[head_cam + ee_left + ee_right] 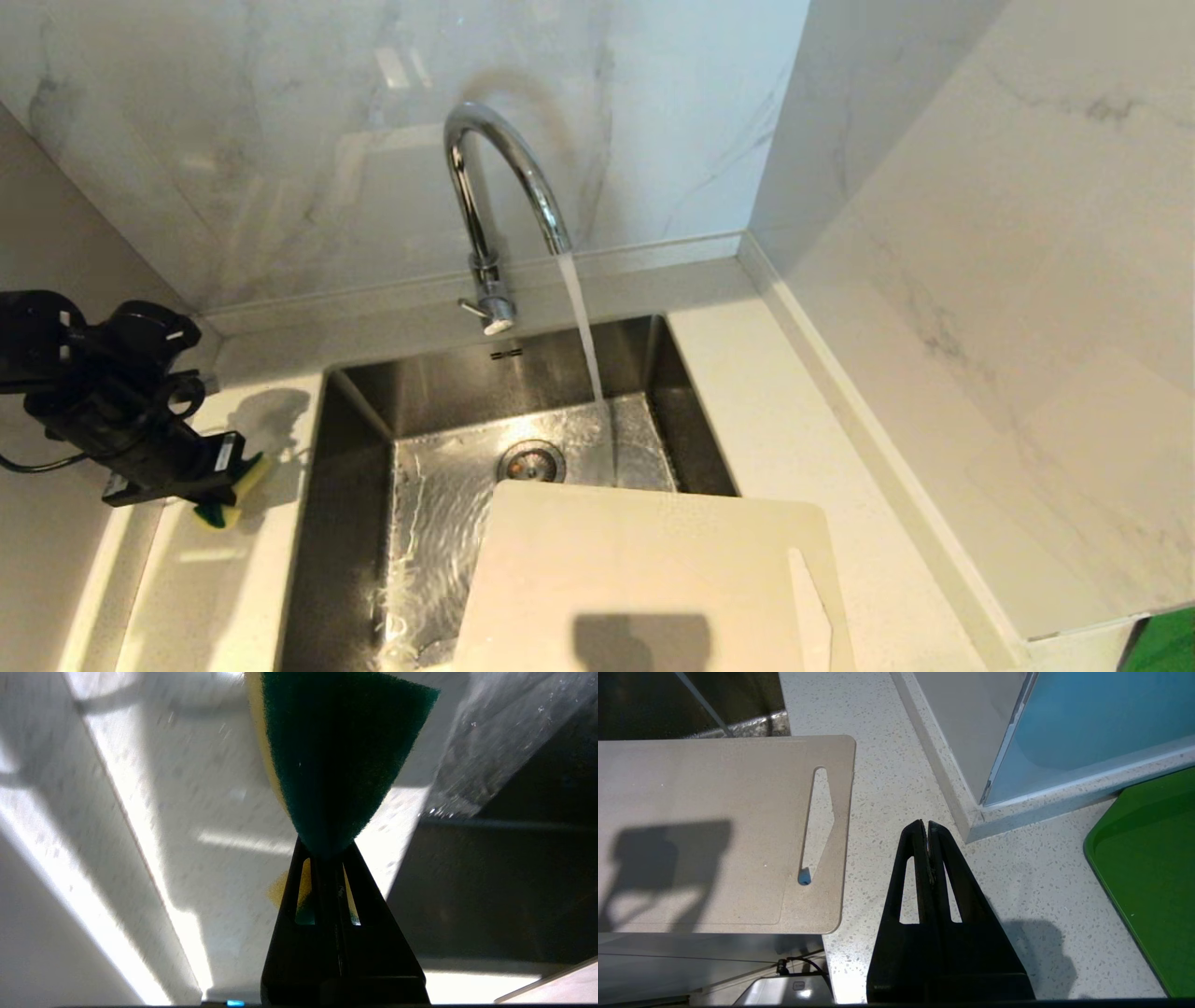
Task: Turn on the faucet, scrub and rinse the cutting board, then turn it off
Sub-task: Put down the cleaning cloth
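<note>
A stainless steel sink (355, 485) is sunk into a pale speckled table (775, 420), its round drain (531, 461) set in the wet, glinting floor of the basin. Grey-veined white marble walls (280, 140) rise behind and to the right, meeting in a corner. A green tray (1148, 868) lies on the table at the right, beside a protruding wall corner whose one face looks blue (1087, 723).

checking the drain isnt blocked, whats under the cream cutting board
The cream-white plastic cutting board lies across the wet stainless steel sink, its slotted end on the speckled counter. The round drain shows just beyond it; the basin underneath is covered.
</note>
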### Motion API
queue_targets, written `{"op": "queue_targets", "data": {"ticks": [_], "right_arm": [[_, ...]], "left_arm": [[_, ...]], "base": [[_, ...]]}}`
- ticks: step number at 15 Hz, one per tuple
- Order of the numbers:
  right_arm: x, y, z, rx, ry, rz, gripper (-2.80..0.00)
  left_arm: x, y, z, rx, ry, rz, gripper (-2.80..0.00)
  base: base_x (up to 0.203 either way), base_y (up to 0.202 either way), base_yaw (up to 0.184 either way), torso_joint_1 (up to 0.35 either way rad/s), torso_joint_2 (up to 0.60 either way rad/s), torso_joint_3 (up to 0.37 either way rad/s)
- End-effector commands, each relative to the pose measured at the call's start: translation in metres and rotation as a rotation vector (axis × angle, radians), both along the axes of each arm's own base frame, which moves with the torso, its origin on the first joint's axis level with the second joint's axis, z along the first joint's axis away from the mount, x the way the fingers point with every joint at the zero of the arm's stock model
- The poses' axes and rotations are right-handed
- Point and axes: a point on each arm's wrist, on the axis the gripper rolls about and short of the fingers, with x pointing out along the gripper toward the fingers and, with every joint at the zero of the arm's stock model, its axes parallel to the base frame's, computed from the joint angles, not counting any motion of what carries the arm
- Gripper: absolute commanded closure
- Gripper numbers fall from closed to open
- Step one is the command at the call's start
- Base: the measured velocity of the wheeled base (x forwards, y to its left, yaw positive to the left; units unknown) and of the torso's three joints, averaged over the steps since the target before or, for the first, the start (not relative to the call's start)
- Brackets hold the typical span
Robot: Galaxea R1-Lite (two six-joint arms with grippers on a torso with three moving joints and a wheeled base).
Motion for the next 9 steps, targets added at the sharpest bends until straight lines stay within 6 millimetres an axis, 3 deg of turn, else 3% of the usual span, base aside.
{"op": "queue_targets", "data": {"ticks": [1, 6, 7, 9], "right_arm": [[0.0000, 0.0000, 0.0000, 0.000, 0.000, -0.001, 0.00], [0.0000, 0.0000, 0.0000, 0.000, 0.000, -0.001, 0.00], [0.0000, 0.0000, 0.0000, 0.000, 0.000, -0.001, 0.00], [0.0000, 0.0000, 0.0000, 0.000, 0.000, -0.001, 0.00]], "left_arm": [[-0.0126, 0.0064, -0.0004, 0.000, 0.009, 0.021, 0.00], [-0.0135, 0.0142, -0.0064, 0.009, 0.007, 0.021, 0.00], [-0.0132, 0.0139, -0.0075, 0.010, 0.006, 0.016, -2.80], [-0.0121, 0.0140, -0.0070, 0.017, 0.001, 0.005, -2.80]], "base": [[0.000, 0.000, 0.000, 0.000, 0.00, 0.000], [0.000, 0.000, 0.000, 0.000, 0.00, 0.000], [0.000, 0.000, 0.000, 0.000, 0.00, 0.000], [0.000, 0.000, 0.000, 0.000, 0.00, 0.000]]}}
